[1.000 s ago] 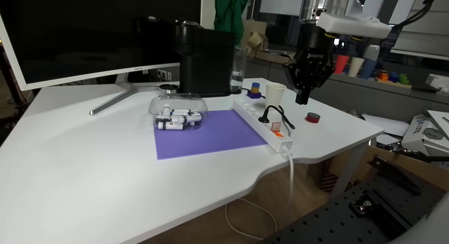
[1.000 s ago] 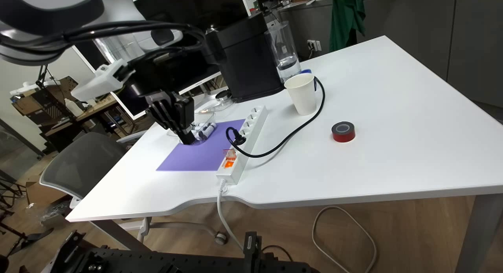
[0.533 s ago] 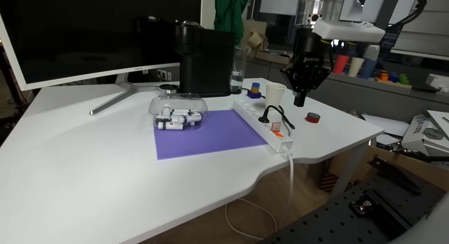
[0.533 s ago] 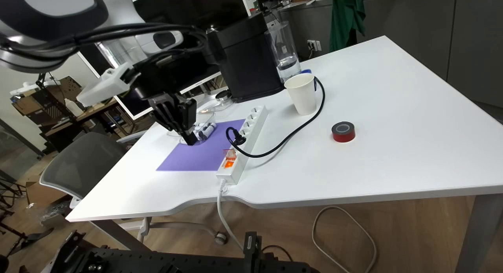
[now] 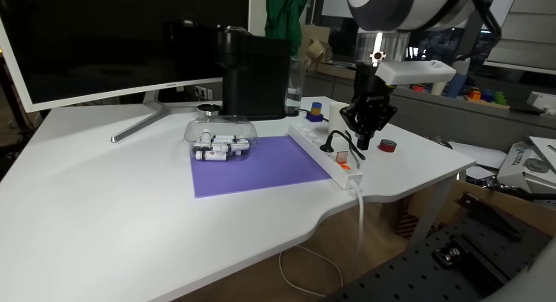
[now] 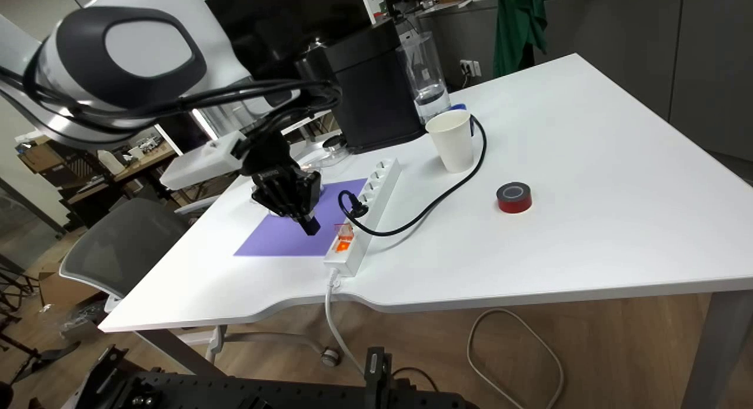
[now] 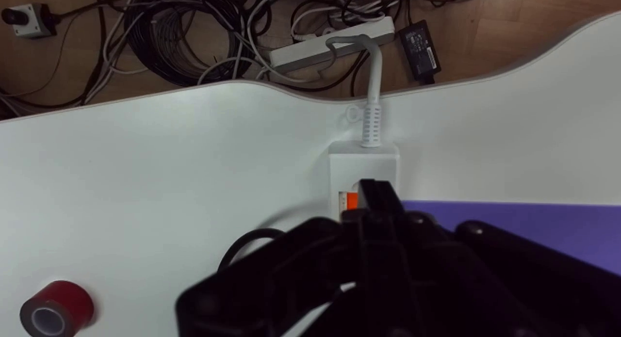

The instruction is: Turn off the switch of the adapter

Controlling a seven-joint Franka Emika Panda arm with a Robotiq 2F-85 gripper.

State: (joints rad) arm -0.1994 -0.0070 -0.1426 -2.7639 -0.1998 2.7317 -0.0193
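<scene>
The adapter, a long white power strip, lies on the desk in both exterior views [image 5: 351, 177] [image 6: 338, 262], beside a purple sheet. The wrist view shows its cable end [image 7: 364, 167]. The switch, an orange-red rocker, sits near that end [image 5: 345, 166] [image 6: 342, 246]; a clear reddish flap stands raised beside it. In the wrist view the switch [image 7: 352, 200] is partly hidden behind my fingers. My gripper [image 5: 363, 144] is shut and empty, pointing down above the desk near the switch end; it also shows in an exterior view [image 6: 310, 225] and the wrist view [image 7: 376, 184]. No contact with the switch shows.
A black plug [image 6: 357, 208] with a looping black cable [image 6: 435, 204] sits in the strip. A white cup [image 6: 452, 141] and a red tape roll [image 6: 514, 198] stand nearby. A clear box of markers [image 5: 221, 139] lies on the purple sheet [image 5: 260, 171]. The desk edge is close to the strip's end.
My gripper has moved down and closer to the strip's switch end, leftward in one view and rightward in another. It has closed. The strip and other things have not moved.
</scene>
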